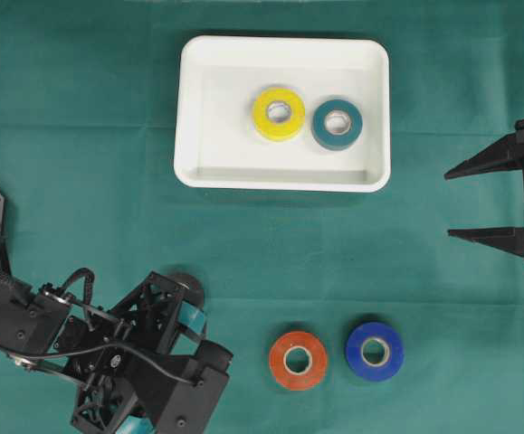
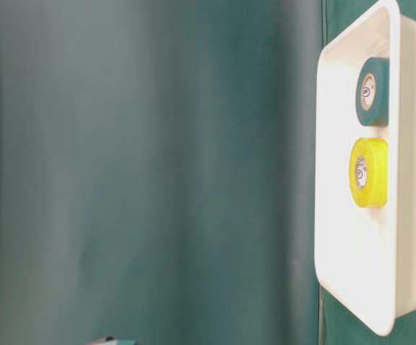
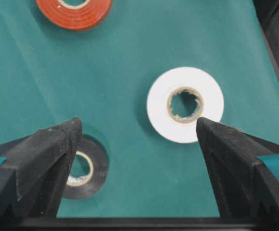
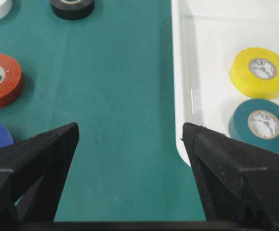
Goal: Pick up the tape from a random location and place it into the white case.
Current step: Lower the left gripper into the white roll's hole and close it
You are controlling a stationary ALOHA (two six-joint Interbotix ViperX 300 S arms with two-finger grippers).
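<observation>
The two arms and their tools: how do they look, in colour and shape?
Both are black. The left tool sits on an open black frame with holes, a black cable looping over it, and teal strips on its fingers. The right tool has two long pointed black fingers with a rough matte surface.

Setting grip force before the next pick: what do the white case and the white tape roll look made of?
White case: looks like smooth, glossy moulded plastic; its rounded rim and walls catch soft highlights. White tape roll: seemingly smooth vinyl tape with a slight sheen, wound on a brownish, frayed core, probably cardboard. Both are judged from appearance only.
</observation>
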